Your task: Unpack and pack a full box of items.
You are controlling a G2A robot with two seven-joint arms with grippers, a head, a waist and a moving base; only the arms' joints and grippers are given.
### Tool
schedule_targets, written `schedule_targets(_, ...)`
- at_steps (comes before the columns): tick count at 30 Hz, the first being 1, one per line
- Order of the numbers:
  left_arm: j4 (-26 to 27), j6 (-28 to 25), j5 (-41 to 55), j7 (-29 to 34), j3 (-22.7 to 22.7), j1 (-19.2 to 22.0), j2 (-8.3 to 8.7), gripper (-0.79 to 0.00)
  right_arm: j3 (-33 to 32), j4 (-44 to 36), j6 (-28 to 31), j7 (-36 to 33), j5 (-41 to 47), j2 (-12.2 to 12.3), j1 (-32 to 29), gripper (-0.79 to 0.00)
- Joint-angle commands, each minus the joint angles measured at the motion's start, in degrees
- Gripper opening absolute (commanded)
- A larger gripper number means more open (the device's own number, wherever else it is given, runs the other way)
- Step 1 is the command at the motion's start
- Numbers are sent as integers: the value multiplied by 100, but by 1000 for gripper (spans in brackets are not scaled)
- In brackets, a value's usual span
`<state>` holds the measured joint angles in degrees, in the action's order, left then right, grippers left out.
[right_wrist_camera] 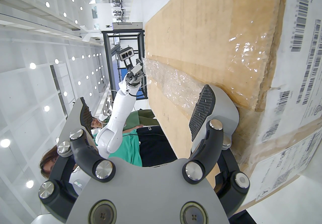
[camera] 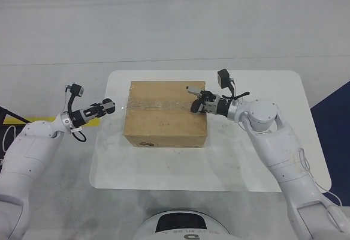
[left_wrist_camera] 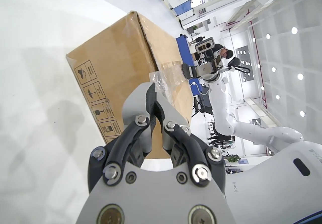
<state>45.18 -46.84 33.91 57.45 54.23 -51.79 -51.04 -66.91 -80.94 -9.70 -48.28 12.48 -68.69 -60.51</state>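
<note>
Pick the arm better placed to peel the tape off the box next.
Left. The left arm has its jaws shut on the loose end of the tape at the side of the box. The right arm has its jaws open at the opposite top edge, holding nothing.

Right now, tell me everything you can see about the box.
The box is brown cardboard, closed, and sits flat near the middle of the white table. Wrinkled clear tape runs along its top seam, and the shut left gripper pinches the tape's loose end at one side. One side wall has printed handling symbols, another has white barcode labels. The open right gripper is at the opposite top edge, one finger seemingly against the cardboard.
</note>
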Motion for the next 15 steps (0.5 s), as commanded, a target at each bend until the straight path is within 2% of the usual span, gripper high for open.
schedule_targets(1, -1, -3, 20, -3, -18, 5, 7, -785, 0, 0, 0, 0, 0, 0, 0, 0)
schedule_targets(5, -11, -52, -11, -52, -58, 30, 17, -785, 0, -21, 26, 27, -6, -1, -10, 0)
schedule_targets(11, 7, -89, 11, -89, -116, 66, 22, -785, -212, -455, 481, 88, 158, 42, -299, 0)
schedule_targets(15, 28, -101, 47, -101, -146, 78, 33, -785, -347, -621, 480, 77, 152, 81, -419, 0)
